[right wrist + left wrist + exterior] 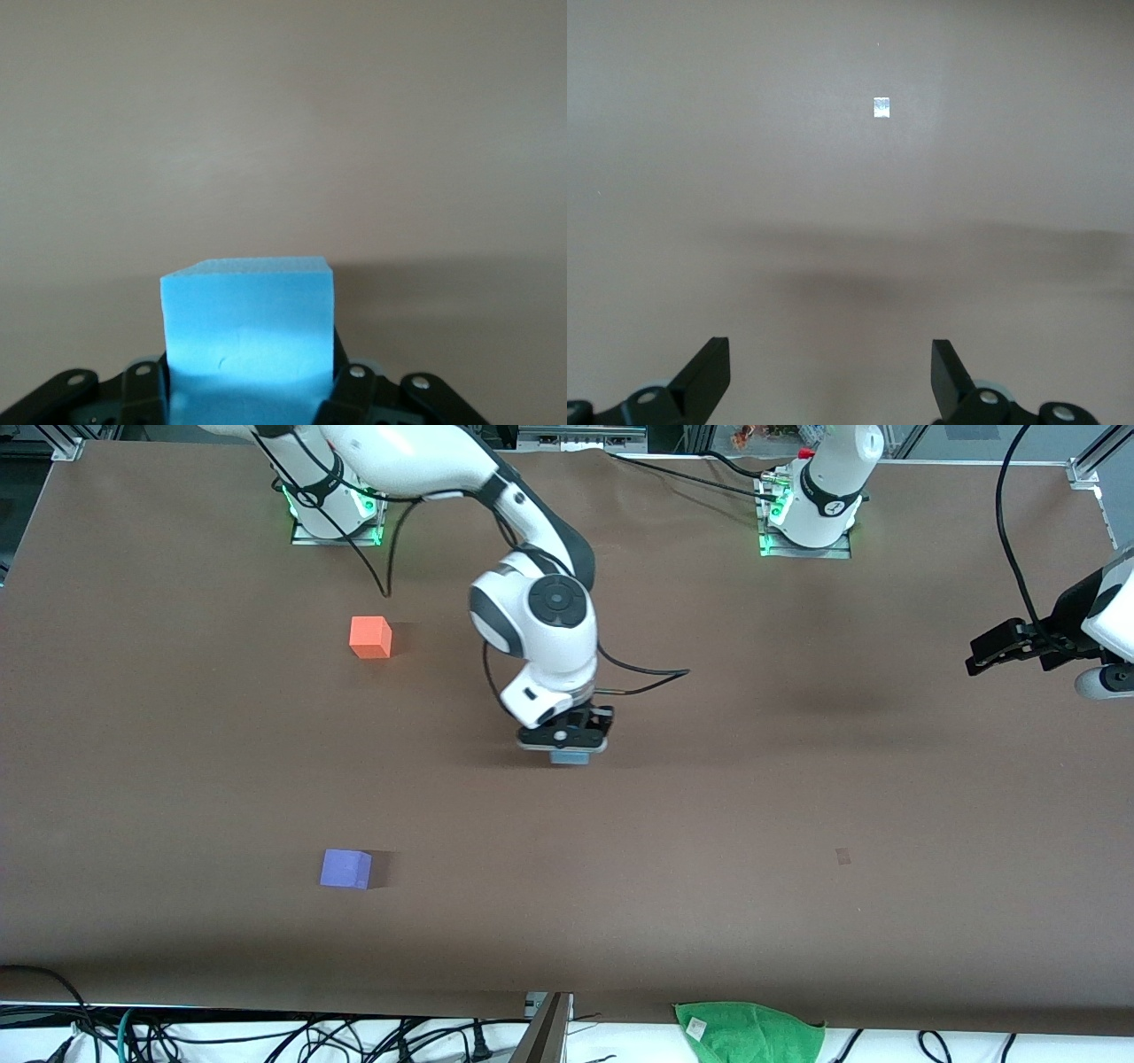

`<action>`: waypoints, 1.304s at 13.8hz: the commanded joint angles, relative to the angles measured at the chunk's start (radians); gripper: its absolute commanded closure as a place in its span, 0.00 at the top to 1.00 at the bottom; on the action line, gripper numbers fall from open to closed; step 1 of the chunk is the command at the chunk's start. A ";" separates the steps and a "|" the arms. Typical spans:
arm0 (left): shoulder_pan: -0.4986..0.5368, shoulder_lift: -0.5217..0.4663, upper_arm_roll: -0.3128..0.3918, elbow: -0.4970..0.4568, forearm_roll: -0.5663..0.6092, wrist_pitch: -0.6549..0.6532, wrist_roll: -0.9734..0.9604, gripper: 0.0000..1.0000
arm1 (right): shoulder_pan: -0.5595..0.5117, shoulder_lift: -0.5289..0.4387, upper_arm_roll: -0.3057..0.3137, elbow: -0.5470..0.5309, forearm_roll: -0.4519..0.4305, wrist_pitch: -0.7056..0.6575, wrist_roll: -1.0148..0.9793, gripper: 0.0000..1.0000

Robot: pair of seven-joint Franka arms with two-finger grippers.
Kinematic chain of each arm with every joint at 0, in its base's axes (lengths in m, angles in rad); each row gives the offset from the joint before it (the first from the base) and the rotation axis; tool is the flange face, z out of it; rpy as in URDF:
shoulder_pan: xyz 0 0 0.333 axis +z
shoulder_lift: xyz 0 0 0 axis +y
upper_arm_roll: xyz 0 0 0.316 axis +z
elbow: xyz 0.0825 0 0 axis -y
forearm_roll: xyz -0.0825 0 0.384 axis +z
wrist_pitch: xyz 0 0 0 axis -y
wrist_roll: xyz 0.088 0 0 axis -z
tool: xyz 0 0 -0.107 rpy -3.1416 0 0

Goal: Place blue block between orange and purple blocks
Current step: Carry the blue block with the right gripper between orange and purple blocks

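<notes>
The blue block [570, 758] [249, 329] is held above the middle of the table, mostly hidden under the right gripper [567, 746] [249, 376], whose fingers are shut on its two sides. The orange block [370, 638] lies toward the right arm's end, farther from the front camera than the blue block. The purple block [345, 869] lies at that same end, nearer to the camera. The left gripper [992, 648] [830, 363] hangs open and empty over the left arm's end of the table, where the arm waits.
A green cloth [749, 1031] lies off the table's front edge, among cables. A small pale mark [842, 856] [881, 107] shows on the brown table cover [753, 806] toward the left arm's end. Both arm bases stand along the edge farthest from the camera.
</notes>
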 commanded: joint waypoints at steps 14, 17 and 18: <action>0.023 0.004 -0.003 0.025 0.023 -0.007 -0.005 1.00 | -0.165 -0.471 -0.259 -0.626 0.095 0.010 -0.471 0.26; 0.021 0.004 -0.005 0.025 0.040 -0.007 -0.004 1.00 | -0.165 -0.507 -0.286 -0.783 0.113 0.172 -0.518 0.26; 0.021 0.006 -0.006 0.025 0.041 -0.007 -0.002 1.00 | -0.165 -0.510 -0.291 -0.829 0.113 0.226 -0.527 0.26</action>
